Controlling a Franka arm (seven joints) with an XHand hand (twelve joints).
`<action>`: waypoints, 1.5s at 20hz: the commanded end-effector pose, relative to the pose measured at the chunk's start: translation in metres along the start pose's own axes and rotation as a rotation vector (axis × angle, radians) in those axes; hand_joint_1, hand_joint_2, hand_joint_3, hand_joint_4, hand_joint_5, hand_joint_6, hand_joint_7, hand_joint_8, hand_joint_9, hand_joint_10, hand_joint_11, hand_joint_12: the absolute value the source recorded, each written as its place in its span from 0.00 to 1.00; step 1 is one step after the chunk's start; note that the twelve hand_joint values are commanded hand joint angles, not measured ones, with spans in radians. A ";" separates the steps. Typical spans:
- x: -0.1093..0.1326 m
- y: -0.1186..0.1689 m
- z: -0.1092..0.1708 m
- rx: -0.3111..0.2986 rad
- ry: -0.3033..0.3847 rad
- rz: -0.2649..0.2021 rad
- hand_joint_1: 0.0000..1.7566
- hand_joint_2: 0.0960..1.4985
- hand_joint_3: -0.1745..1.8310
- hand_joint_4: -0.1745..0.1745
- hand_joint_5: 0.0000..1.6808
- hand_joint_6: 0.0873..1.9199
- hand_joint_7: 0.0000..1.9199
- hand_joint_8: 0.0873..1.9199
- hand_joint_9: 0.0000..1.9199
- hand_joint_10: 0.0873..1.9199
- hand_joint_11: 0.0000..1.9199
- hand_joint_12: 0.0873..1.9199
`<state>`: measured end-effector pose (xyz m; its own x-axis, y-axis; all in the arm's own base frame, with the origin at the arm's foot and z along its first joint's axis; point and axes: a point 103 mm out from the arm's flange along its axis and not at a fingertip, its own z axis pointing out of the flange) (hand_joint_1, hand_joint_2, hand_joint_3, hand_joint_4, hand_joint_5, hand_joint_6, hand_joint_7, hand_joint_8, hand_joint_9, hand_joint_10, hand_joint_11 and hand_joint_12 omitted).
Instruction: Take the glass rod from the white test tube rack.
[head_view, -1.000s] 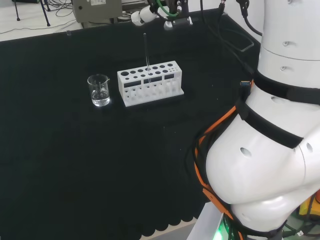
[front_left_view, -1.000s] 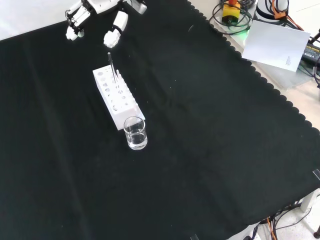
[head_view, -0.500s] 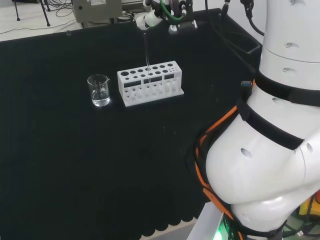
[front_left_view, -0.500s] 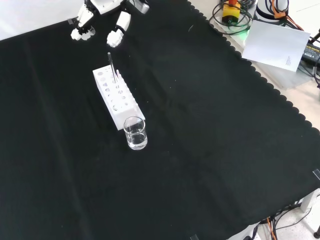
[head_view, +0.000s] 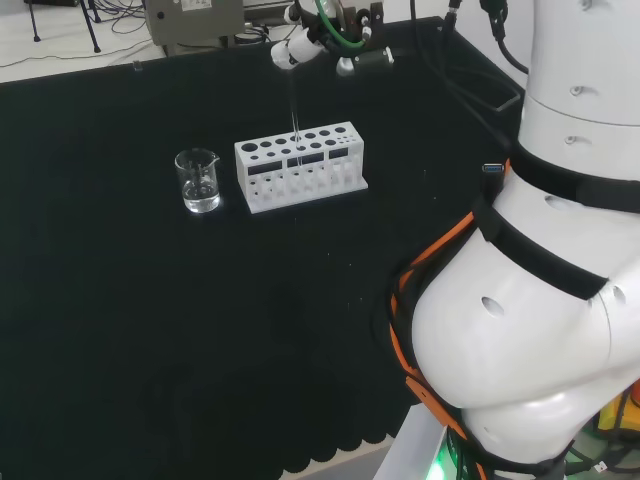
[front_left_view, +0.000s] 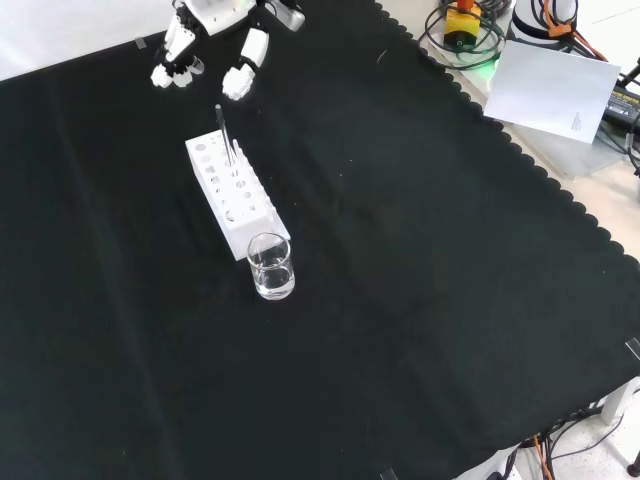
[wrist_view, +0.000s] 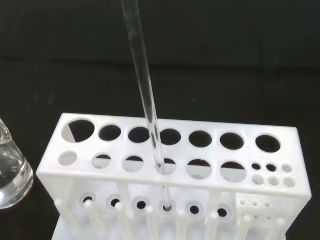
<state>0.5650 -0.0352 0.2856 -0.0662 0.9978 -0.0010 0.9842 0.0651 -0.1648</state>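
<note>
**One glass rod standing in the rack, the hand spread above it**

One glass rod (wrist_view: 145, 95) stands nearly upright in a hole of the white test tube rack (front_left_view: 232, 195), in the row of holes nearer the wrist camera, its lower end seated in the base plate. The rack sits on the black cloth of the desk (front_left_view: 420, 300). Just beside one short end of the rack is a small clear beaker (front_left_view: 271, 267) with a little clear liquid in the bottom; in the head view it stands to the rack's left.

From the front, the hand (front_left_view: 215, 30) hangs at the top of the view beyond the rack's far end. Its fingers (front_left_view: 241, 70) are partly bent and apart, pointing down toward the cloth, and it holds nothing. It is clear of the rod's top.
</note>
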 end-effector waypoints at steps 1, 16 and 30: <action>0.003 0.005 0.010 0.010 -0.002 -0.023 0.25 0.64 0.23 0.12 0.27 0.00 0.33 0.48 0.45 0.64 0.40 0.75; 0.010 0.011 0.028 0.040 0.001 -0.043 0.26 0.65 0.25 0.02 0.20 0.39 0.37 0.60 0.54 0.69 0.53 0.73; 0.018 0.013 0.036 0.022 0.002 -0.069 0.34 0.66 0.26 0.00 0.31 0.51 0.43 0.75 0.66 0.75 0.72 0.70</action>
<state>0.5711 -0.0194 0.2482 -0.1266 0.9918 0.0167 0.9722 0.1274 -0.1965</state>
